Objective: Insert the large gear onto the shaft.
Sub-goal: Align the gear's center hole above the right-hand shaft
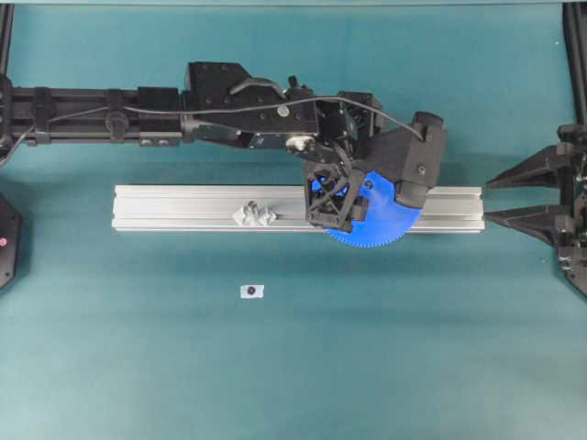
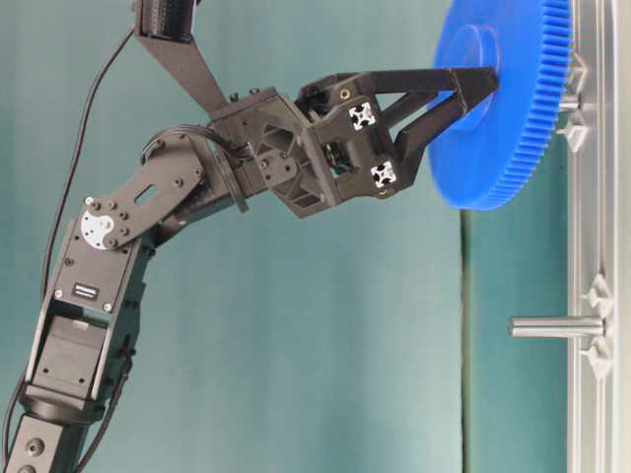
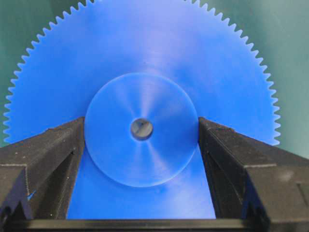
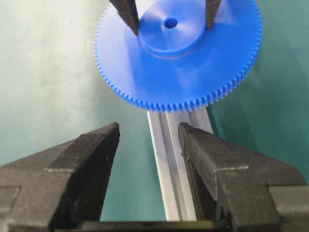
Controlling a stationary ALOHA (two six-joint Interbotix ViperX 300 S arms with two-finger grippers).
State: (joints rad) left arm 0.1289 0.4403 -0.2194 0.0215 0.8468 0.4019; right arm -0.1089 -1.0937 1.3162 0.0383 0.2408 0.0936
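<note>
From overhead, the left gripper (image 1: 341,203) sits over the right part of a long aluminium rail (image 1: 183,208), holding the large gear (image 1: 381,225) above it. A second pin mount (image 1: 254,215) stands bare further left on the rail, and a small tag (image 1: 251,291) lies on the green mat. The right gripper (image 1: 527,195) waits at the rail's right end, jaws spread and empty.

The table-level view is turned on its side. Here the left gripper's fingers (image 2: 449,99) pinch the gear's raised hub, and the gear face looks tilted relative to the rail. The shaft (image 2: 569,101) just pokes out behind the gear. I cannot tell whether its tip has entered the bore.

From the left wrist, both fingers (image 3: 58,154) press the hub's sides, and something grey shows inside the bore (image 3: 142,129), likely the pin's end.

From the right wrist, the gear hovers over the rail.

To seat it well, I'd get the gear level and press straight along the pin, then release.
</note>
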